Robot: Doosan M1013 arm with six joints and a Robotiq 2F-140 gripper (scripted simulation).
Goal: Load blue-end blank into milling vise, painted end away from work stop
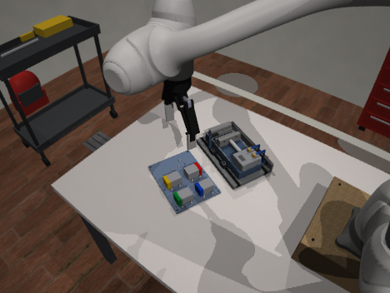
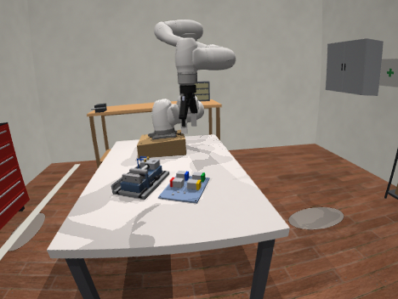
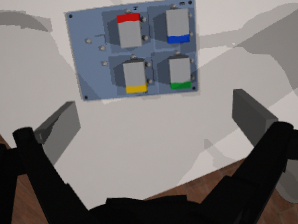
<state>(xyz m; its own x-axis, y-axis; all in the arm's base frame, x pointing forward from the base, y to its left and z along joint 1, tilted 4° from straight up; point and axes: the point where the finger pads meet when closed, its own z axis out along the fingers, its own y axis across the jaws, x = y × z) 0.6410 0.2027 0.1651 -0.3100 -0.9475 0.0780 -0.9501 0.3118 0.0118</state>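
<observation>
Place: a workshop, as I read it on my screens.
Centre: my top view shows a milling vise (image 1: pixel 247 159) (image 2: pixel 138 178).
10 o'clock: I see a dark tool cart (image 1: pixel 100 58) there.
2 o'clock: I make out red drawers (image 1: pixel 381 101) (image 2: pixel 10 170).
12 o'clock: my exterior view has a wooden workbench (image 2: pixel 127 109).
</observation>
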